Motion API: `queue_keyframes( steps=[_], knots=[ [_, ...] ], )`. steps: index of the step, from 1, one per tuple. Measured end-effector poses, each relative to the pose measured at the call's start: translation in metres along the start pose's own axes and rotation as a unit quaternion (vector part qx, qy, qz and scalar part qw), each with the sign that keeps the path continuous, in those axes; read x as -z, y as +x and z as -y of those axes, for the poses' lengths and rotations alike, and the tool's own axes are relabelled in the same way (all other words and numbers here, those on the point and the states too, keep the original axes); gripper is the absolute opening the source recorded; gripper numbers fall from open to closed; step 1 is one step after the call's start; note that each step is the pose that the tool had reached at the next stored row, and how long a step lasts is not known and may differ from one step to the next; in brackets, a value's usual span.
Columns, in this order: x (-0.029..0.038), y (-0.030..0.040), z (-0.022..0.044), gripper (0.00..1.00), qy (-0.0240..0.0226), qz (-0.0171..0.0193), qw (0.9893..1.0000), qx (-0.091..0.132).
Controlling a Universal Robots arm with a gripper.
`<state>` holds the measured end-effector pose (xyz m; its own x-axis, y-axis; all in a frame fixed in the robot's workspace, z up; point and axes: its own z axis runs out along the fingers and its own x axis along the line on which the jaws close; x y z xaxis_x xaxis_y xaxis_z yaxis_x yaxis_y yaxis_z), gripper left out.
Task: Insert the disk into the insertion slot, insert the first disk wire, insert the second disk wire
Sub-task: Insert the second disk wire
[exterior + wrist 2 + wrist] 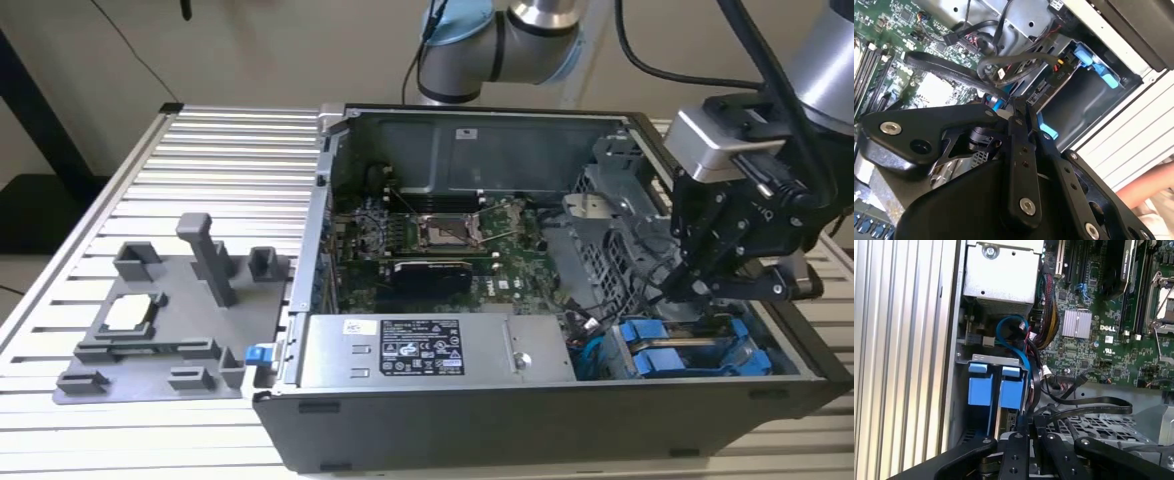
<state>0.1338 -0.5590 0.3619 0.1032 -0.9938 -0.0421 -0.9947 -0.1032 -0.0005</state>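
**Open PC case on slatted tabletop, hand at the drive cage**

- Case (561, 300): open tower lying on its side on a ribbed metal tabletop (214, 150). Motherboard (427, 240) exposed in the middle; grey power supply (427, 350) with a printed label along the near wall. The label text is too small to read.
- Fixture (167, 320): grey plastic jig with upright posts, on the tabletop at the exterior view's left, well apart from the case opening.
- Cables (1019, 340): one blue and several black leads loop between the power supply and the drive cage, crossing just beside the hand.
- Slot (694, 350): the cage bay in the case corner at the exterior view's right.
- Disk (1011, 387): seated in the slot; in the first wrist view its blue carrier front shows next to a second blue-fronted drive (980, 385). Which of the two is the task's own cannot be told for certain.
- Hand (701, 285): black, lowered into the case directly above the cage, close over the blue fronts. Fingers (1019, 450) pressed together; whether they pinch a cable cannot be told.
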Motion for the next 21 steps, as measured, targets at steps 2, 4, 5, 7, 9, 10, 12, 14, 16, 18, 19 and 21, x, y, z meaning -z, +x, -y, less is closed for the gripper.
queue_keyframes(
  steps=[2,4,5,7,9,10,12,14,16,18,19,21],
  knots=[
    [-0.0009,0.0020,0.0017,0.16,0.0000,0.0000,1.0000,0.000],
    [-0.0018,0.0040,0.0033,0.16,0.0001,0.0000,1.0000,0.000],
    [-0.0022,0.0051,0.0041,0.16,0.0001,0.0000,1.0000,0.000],
    [-0.0030,0.0075,0.0056,0.16,0.0001,0.0001,1.0000,0.000],
    [-0.0040,0.0097,0.0065,0.16,0.0002,0.0000,1.0000,-0.001],
    [-0.0046,0.0107,0.0066,0.16,0.0002,0.0000,1.0000,-0.001],
    [-0.0059,0.0118,0.0066,0.16,0.0005,0.0001,1.0000,-0.005],
    [-0.0070,0.0121,0.0066,0.16,0.0009,0.0000,0.9999,-0.012],
    [-0.0078,0.0122,0.0067,0.16,0.0013,-0.0001,0.9998,-0.021],
    [-0.0083,0.0123,0.0066,0.16,0.0017,0.0000,0.9995,-0.032],
    [-0.0086,0.0123,0.0066,0.16,0.0019,0.0002,0.9993,-0.036],
    [-0.0089,0.0123,0.0066,0.16,0.0022,0.0003,0.9990,-0.044]
  ],
)
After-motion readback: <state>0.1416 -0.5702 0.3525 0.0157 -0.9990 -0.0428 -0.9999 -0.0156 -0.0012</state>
